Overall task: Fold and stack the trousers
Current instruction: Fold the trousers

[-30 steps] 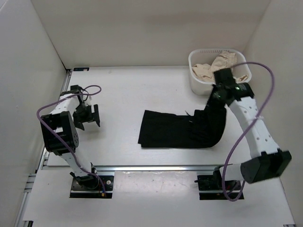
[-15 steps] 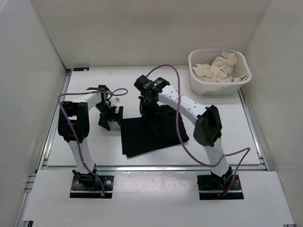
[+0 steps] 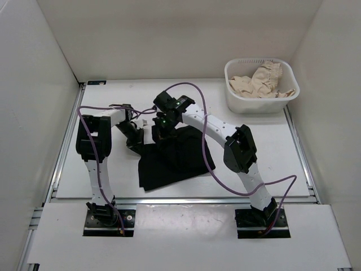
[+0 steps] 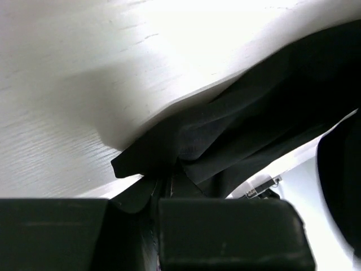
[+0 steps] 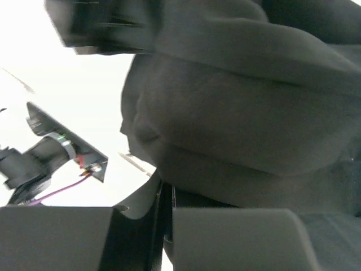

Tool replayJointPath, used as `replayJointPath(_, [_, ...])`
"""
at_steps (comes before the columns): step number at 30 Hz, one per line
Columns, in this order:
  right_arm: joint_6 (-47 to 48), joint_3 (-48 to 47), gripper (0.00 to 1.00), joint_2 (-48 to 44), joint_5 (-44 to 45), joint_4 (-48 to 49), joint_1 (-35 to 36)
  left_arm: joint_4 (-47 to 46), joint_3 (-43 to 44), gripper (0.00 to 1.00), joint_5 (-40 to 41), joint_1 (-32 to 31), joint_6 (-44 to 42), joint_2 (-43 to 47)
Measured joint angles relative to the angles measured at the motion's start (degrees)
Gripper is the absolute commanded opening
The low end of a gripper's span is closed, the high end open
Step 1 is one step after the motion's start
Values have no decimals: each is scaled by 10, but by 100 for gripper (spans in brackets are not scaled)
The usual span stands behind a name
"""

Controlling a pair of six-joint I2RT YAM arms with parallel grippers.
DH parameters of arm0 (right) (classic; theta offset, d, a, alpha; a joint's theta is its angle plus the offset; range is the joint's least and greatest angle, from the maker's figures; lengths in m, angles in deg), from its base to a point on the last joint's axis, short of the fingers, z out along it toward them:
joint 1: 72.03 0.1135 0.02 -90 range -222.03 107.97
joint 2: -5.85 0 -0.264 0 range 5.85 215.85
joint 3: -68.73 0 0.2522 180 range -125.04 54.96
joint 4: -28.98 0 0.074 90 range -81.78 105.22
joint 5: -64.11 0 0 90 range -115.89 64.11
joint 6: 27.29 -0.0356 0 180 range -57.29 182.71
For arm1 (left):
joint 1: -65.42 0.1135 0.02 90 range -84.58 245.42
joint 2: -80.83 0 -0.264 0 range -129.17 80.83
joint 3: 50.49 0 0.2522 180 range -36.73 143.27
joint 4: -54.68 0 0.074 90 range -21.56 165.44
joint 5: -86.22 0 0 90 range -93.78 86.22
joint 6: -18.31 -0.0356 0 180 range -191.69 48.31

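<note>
The white table (image 3: 265, 164) carries the black trousers (image 3: 175, 161), a rumpled folded heap spreading nearward and right from both claws. A white basket (image 3: 248, 104) of beige cloth (image 3: 259, 82) sits well to their right, farther back. The left gripper (image 3: 137, 144) is pinched tight on the heap's left edge; the right gripper (image 3: 159, 132), just beside it, is clamped on a bunched fold of the same trousers.
</note>
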Motion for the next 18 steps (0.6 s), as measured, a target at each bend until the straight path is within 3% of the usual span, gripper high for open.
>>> replayJointPath(7, [15, -77, 2, 5, -80, 25, 23, 18, 39, 14, -2, -3, -1, -24])
replayJointPath(11, [16, -121, 21, 46, -130, 26, 36, 15, 66, 14, -2, -1, -2, -35])
replayJointPath(12, [18, -125, 37, 58, -142, 28, 38, 14, 68, 18, -2, 1, -2, -36])
replayJointPath(14, [17, -124, 46, 77, -162, 30, 41, 15, 70, 26, -1, 7, -2, -37])
replayJointPath(15, [19, -120, 56, 84, -172, 32, 42, 16, 73, 37, 1, 12, -2, -38])
replayJointPath(17, [19, -114, 68, 91, -187, 38, 42, 23, 87, 46, 6, 25, -3, -40])
replayJointPath(18, [20, -112, 85, 92, -191, 40, 41, 25, 97, 50, 13, 33, -3, -42])
